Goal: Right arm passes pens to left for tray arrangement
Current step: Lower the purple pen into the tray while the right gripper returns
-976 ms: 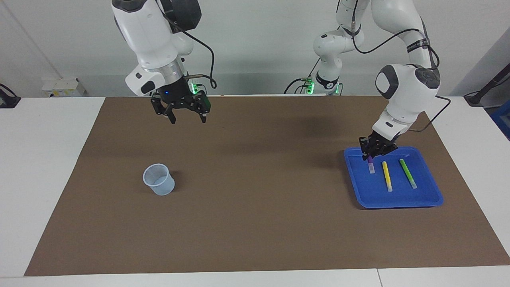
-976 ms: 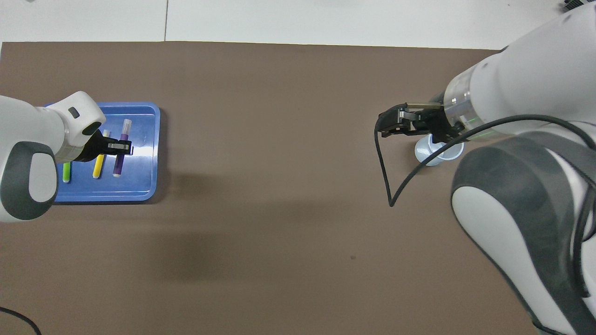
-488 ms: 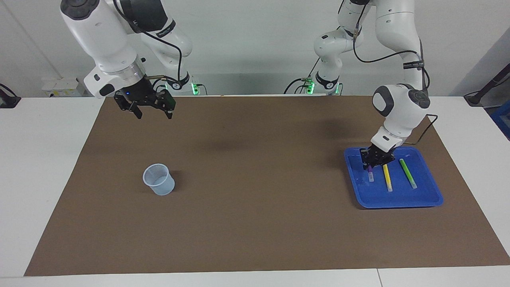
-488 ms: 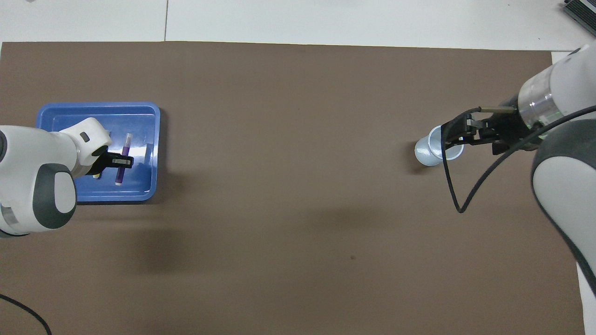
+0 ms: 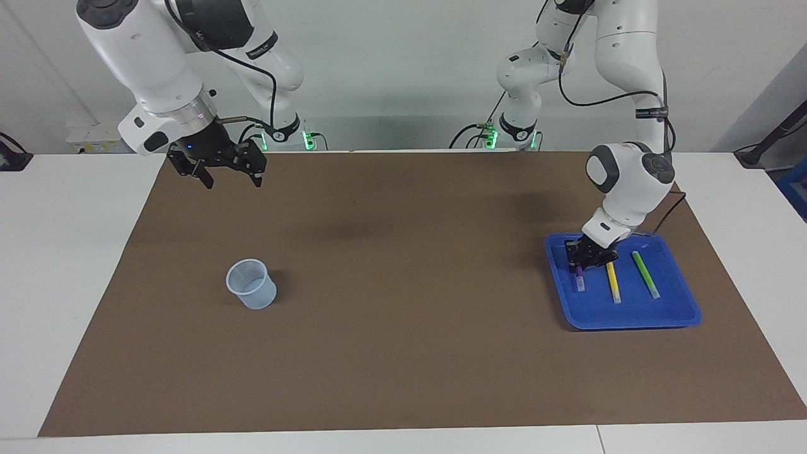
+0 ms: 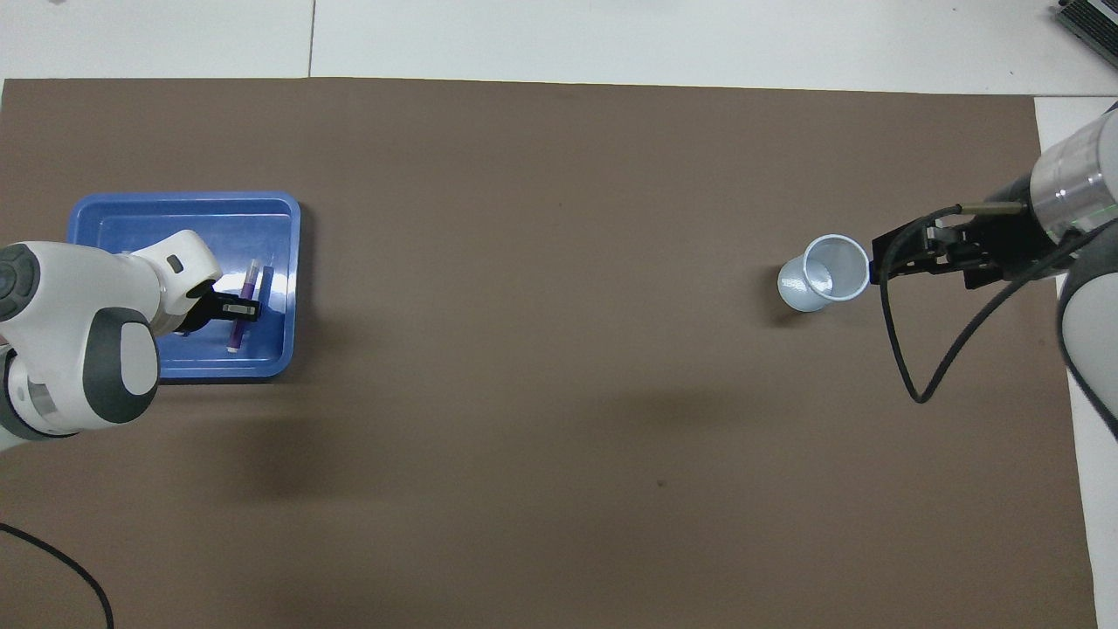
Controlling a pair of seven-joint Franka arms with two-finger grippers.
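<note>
The blue tray [image 5: 630,312] lies toward the left arm's end of the table. The yellow pen [image 5: 611,282] and the green pen [image 5: 645,274] lie side by side in it. My left gripper [image 5: 589,260] is low over the tray and is shut on the purple pen [image 5: 579,281], which lies beside the yellow pen, close to the tray floor. In the overhead view the left gripper [image 6: 236,308] grips the purple pen [image 6: 236,332] across its middle over the tray [image 6: 175,218]; the arm hides the other two pens. My right gripper [image 5: 232,180] is open and empty, raised over the mat at the right arm's end.
A small translucent bluish cup [image 5: 251,284] stands upright on the brown mat [image 5: 403,353] toward the right arm's end. It also shows in the overhead view [image 6: 825,281], close beside the right gripper [image 6: 908,259]. A loose black cable hangs from the right wrist.
The right gripper has swung away from the table's middle toward its own end. The left gripper has come down and carried the purple pen a little away from the yellow one.
</note>
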